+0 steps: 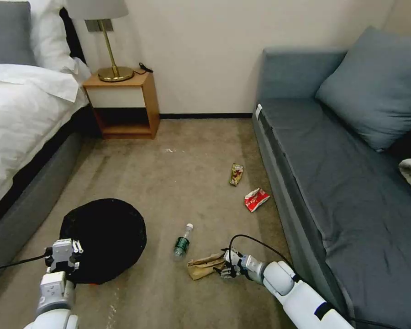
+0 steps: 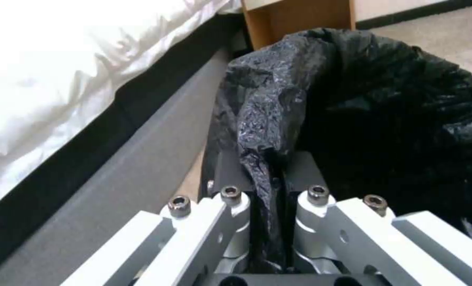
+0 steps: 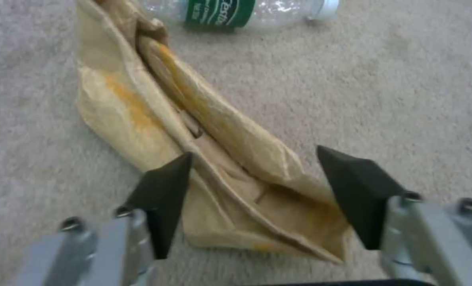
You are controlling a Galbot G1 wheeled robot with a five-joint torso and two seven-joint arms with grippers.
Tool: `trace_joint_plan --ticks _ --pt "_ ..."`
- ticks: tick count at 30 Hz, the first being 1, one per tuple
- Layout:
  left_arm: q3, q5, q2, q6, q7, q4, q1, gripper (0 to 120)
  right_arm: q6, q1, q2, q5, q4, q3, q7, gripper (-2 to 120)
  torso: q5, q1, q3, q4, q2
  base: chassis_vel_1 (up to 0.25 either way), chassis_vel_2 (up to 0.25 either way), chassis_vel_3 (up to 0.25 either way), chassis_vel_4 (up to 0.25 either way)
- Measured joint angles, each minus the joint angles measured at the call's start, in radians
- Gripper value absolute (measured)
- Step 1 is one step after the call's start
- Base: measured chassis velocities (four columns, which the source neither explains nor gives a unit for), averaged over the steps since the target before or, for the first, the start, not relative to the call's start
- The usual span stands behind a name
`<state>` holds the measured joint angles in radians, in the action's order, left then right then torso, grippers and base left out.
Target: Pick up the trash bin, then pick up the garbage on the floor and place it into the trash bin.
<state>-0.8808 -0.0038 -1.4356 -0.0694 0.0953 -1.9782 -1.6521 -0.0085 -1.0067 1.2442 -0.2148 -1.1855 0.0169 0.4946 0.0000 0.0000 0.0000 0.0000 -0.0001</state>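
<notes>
bin liner [image 2: 278,99]: glossy crinkled plastic | bag [image 3: 204,159]: creased matt paper | floor [image 1: 178,173]: carpet

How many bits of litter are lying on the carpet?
4: a bottle mid-floor, a brown paper bag at the right gripper, and a red-white wrapper and yellow-green wrapper near the sofa.

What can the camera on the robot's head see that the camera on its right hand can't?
Head view alone: the trash bin with the left gripper at its rim, the red-white wrapper, the yellow-green wrapper, the bed and the sofa.
Right wrist view alone: the open fingers straddling the bag's end, and its orange stains.
Both: the brown paper bag, the bottle, the right gripper and the carpet.
</notes>
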Motion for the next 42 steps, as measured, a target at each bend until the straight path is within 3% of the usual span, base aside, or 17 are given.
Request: trace_joint_plan --ticks 2,4,6,8,11,16,17,23,27,30,32,33,35,42 --pt "-0.001 0.000 0.000 0.002 0.001 0.001 -0.001 7 0.007 0.003 0.012 -0.012 0.012 -0.009 0.001 51 0.0000 0.000 0.000 0.0001 0.000 0.000 0.000 0.000 0.000" --pt "-0.001 0.000 0.000 0.002 0.001 0.001 -0.001 7 0.009 0.003 0.014 -0.015 0.013 -0.010 0.002 50 0.0000 0.000 0.000 0.0001 0.000 0.000 0.000 0.000 0.000" --pt "-0.001 -0.008 0.001 0.003 0.001 0.001 -0.002 7 0.016 0.003 0.019 -0.032 0.017 -0.019 0.010 38 0.0000 0.000 0.000 0.0000 0.000 0.000 0.000 0.000 0.000" --pt "-0.001 -0.010 0.001 0.003 0.001 0.001 -0.002 7 0.018 0.003 0.019 -0.037 0.018 -0.021 0.013 36 0.0000 0.000 0.000 0.0001 0.000 0.000 0.000 0.000 0.000" --pt "0.001 -0.013 0.001 0.003 0.001 0.003 -0.002 7 0.032 0.003 0.019 -0.058 0.022 -0.027 0.019 20 0.0000 0.000 0.000 0.0001 0.000 0.000 0.000 0.000 0.000" --pt "0.004 -0.012 0.000 0.003 0.001 0.006 -0.001 7 0.047 0.002 0.019 -0.075 0.027 -0.033 0.018 10 -0.0001 0.000 0.000 0.0000 0.000 0.000 0.000 0.000 0.000" --pt "0.005 -0.012 -0.001 0.003 0.001 0.007 0.000 7 0.061 0.002 0.020 -0.079 0.030 -0.036 0.007 1 -0.0001 0.000 0.000 0.0000 0.000 0.000 0.000 0.000 0.000" --pt "0.008 -0.011 -0.001 0.005 0.001 0.008 -0.001 7 0.076 0.001 0.014 -0.036 -0.003 -0.044 -0.046 0 0.0000 0.000 0.000 0.0000 0.000 0.000 0.000 0.000 0.000" --pt "0.015 -0.010 -0.002 0.011 0.000 0.011 -0.006 7 0.075 0.003 -0.009 0.062 -0.087 -0.046 -0.095 0 0.0000 0.000 0.000 0.0000 0.000 0.000 0.000 0.000 0.000" --pt "0.021 -0.009 -0.007 0.012 -0.002 0.011 -0.009 7 0.094 0.014 -0.044 0.204 -0.172 0.001 -0.140 0 0.0000 0.000 0.000 0.0000 0.000 0.000 0.000 0.000 0.000" --pt "0.021 -0.009 -0.007 0.012 -0.002 0.011 -0.009 7 0.094 0.014 -0.044 0.204 -0.172 0.001 -0.140 0 0.0000 0.000 0.000 0.0000 0.000 0.000 0.000 0.000 0.000" --pt "0.026 -0.007 -0.012 0.012 -0.005 0.009 -0.009 7 0.130 0.036 -0.074 0.364 -0.243 0.089 -0.185 0 -0.0003 0.000 0.000 0.0000 0.000 0.000 0.000 0.000 0.000" --pt "0.028 -0.007 -0.013 0.012 -0.007 0.005 -0.008 7 0.168 0.062 -0.082 0.441 -0.266 0.155 -0.208 0 0.0000 0.000 0.000 0.0000 0.000 0.000 0.000 0.000 0.000" --pt "0.031 -0.015 -0.019 0.001 -0.014 -0.008 -0.007 7 0.247 0.180 -0.037 0.520 -0.258 0.339 -0.286 0 -0.0002 0.000 0.000 0.0002 0.000 0.000 0.000 0.000 0.000"
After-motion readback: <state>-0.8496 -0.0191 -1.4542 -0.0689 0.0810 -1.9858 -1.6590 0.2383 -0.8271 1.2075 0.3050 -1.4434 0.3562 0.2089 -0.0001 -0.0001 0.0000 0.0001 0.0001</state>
